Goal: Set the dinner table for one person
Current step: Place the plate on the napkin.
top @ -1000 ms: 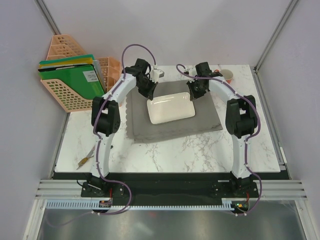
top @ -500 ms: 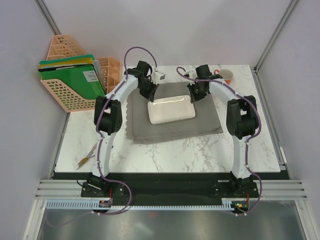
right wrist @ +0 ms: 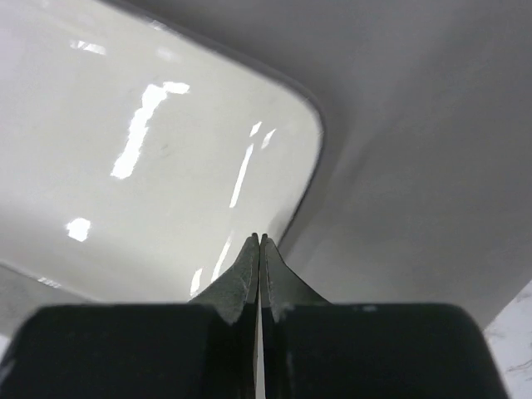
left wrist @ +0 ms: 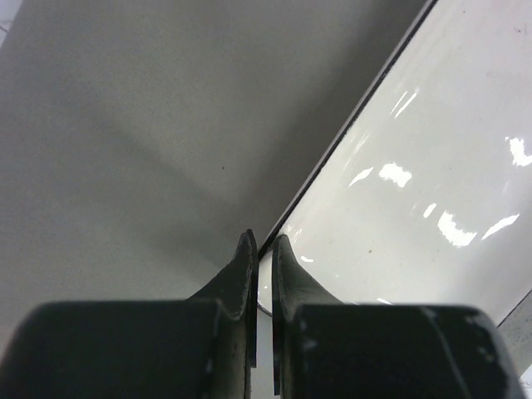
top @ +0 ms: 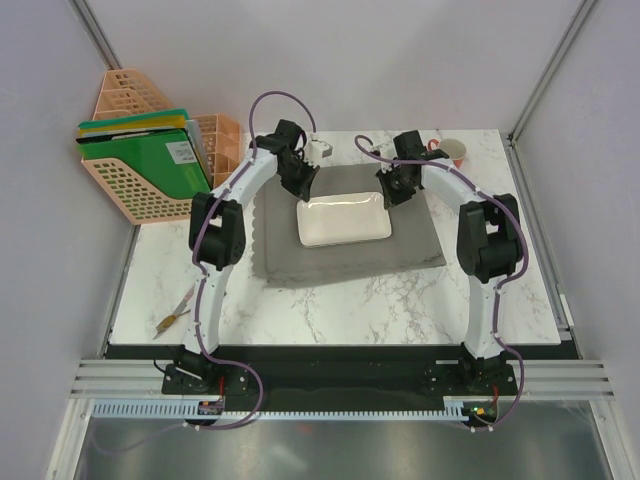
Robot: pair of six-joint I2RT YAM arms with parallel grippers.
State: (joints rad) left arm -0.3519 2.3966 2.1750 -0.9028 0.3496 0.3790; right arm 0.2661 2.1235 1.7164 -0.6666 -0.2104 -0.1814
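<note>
A white rectangular plate (top: 343,221) lies on a grey scallop-edged placemat (top: 345,255) in the middle of the marble dinner table (top: 400,305). My left gripper (top: 303,190) is at the plate's far left corner. In the left wrist view its fingertips (left wrist: 260,238) are shut to a thin slit right over the edge of the plate (left wrist: 416,166), with the placemat (left wrist: 150,125) on the left. My right gripper (top: 394,195) is at the far right corner. It (right wrist: 259,237) is fully shut, with its tips over the rim of the plate (right wrist: 125,150) beside the placemat (right wrist: 416,150).
An orange mesh rack (top: 135,190) with green folders stands at the far left. An orange cup with a white inside sits at the far right corner. A utensil (top: 175,315) lies near the table's left front edge.
The plate has turned slightly and now lies squarer to the placemat. Both grippers have shifted a little with it, and both stay shut.
</note>
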